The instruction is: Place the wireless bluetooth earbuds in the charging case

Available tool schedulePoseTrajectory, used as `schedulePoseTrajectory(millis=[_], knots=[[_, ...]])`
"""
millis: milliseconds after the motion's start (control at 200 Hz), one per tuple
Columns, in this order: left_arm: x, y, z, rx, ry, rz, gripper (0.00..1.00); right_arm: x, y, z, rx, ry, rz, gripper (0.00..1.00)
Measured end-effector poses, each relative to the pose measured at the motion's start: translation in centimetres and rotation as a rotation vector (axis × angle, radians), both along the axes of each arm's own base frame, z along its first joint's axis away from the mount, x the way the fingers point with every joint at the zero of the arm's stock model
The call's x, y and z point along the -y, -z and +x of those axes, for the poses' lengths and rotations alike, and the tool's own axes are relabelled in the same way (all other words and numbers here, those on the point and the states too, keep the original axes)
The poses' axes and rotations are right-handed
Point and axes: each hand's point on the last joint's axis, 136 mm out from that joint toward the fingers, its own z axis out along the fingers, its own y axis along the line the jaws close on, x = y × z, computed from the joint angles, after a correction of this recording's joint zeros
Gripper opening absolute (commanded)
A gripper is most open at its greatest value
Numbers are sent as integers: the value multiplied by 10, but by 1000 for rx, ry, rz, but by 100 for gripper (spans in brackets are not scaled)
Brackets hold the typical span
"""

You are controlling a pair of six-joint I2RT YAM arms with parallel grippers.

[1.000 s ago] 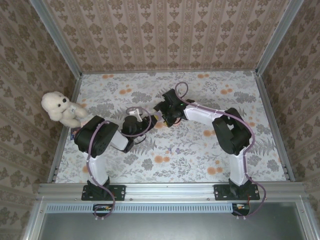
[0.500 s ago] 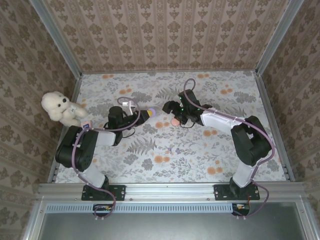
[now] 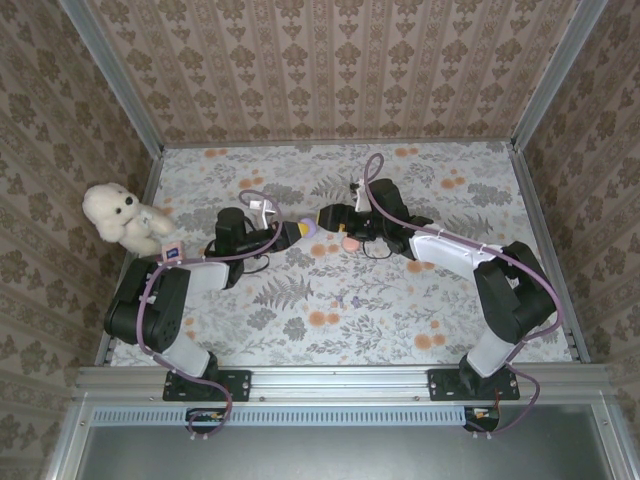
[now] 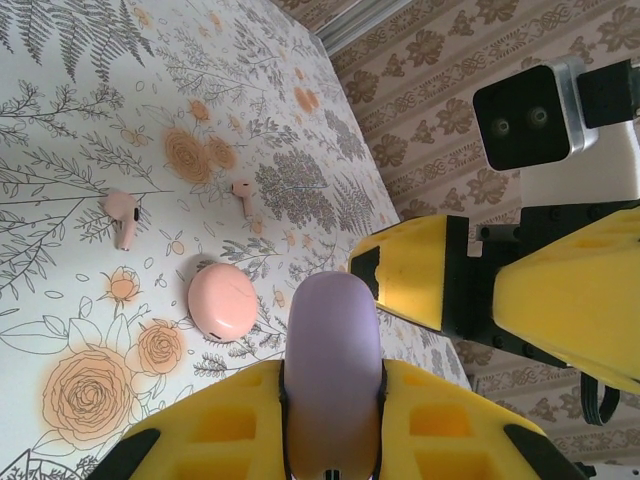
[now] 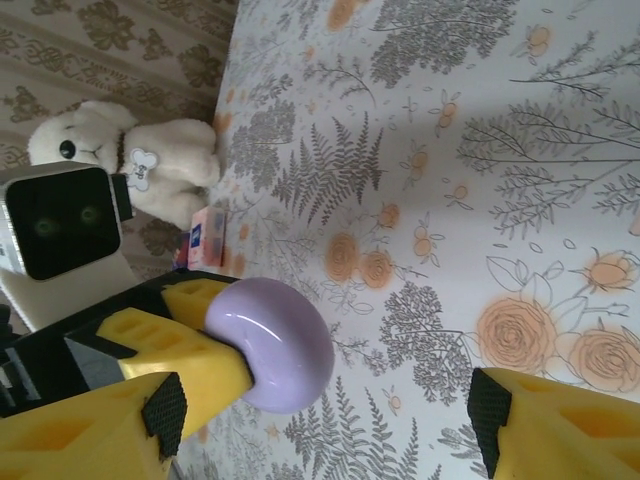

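The left gripper (image 4: pixel 332 405) pinches the smooth lilac case (image 4: pixel 332 330) by its edges above the middle of the table (image 3: pixel 400 310), and if the right gripper (image 5: pixel 320 425), jaws wide just beside it, closes off-centre, the case could twist loose and fall.

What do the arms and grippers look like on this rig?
Left arm and right arm: black joints, white links, purple cables looped alongside. Left gripper and right gripper: chunky yellow fingers, black pads, boxy white wrist camera.
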Motion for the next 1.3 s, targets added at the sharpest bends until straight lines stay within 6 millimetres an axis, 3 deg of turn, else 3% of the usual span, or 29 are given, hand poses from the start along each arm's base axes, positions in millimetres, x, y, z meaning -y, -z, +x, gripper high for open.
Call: schedulePoseTrajectory(millis=[215,505,735,995,1155,1300], knots=[[6,-4,-1,1,19,-2,0,-9,-3,-4,11,-31,20,74],[7,-6,0,-4,21,-1,0,-13,22,-6,-31,-43,-2,69],[7,-7,-1,-11,18,4,0,-1,33,1,-45,-1,7,66],[16,-29,-8,44,57,-18,0,16,68,6,-127,68,-20,66],[16,-29,-8,45,58,-15,0,20,71,0,-135,68,-25,65],[16,-29,-8,45,61,-17,0,29,60,-15,-121,62,-10,64]])
